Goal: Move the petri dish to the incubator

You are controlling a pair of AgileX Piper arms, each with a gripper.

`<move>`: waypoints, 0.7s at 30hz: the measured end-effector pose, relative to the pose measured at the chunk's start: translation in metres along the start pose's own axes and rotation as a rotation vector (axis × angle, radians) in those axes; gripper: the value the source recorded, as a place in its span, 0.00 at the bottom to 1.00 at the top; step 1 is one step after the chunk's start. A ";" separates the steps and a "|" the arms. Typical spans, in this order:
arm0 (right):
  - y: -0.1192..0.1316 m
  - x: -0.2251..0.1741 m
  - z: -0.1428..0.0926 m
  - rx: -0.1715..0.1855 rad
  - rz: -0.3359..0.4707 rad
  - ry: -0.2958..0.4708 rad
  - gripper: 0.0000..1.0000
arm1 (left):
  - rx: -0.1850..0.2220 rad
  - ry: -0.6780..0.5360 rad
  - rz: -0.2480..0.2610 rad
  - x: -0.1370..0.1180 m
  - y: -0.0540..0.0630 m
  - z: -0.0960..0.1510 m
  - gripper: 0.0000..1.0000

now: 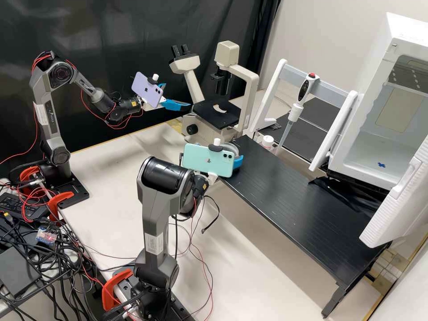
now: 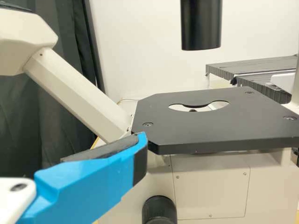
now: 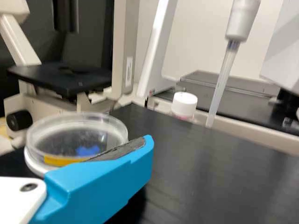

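No wording can be made out, but a small dark logo stands on the lilac phone (image 1: 147, 89) beside the left tool (image 1: 177, 95) and another on the mint phone (image 1: 200, 156) beside the right tool (image 1: 239, 162), with an illegible white label (image 1: 154, 244) on the arm behind the latter.

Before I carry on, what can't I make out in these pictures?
- Dish, right wrist view: near side hidden behind the right pincer; inside blurred.
- Incubator, high view: part of the inside hidden by its door, itself cut off by the right edge.
- Pipette, right wrist view: top cut off by the upper edge; high view: display too small to read.
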 end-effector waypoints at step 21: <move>0.004 0.007 0.013 0.068 0.014 -0.017 0.00 | 0.000 0.000 0.000 0.000 0.000 0.000 1.00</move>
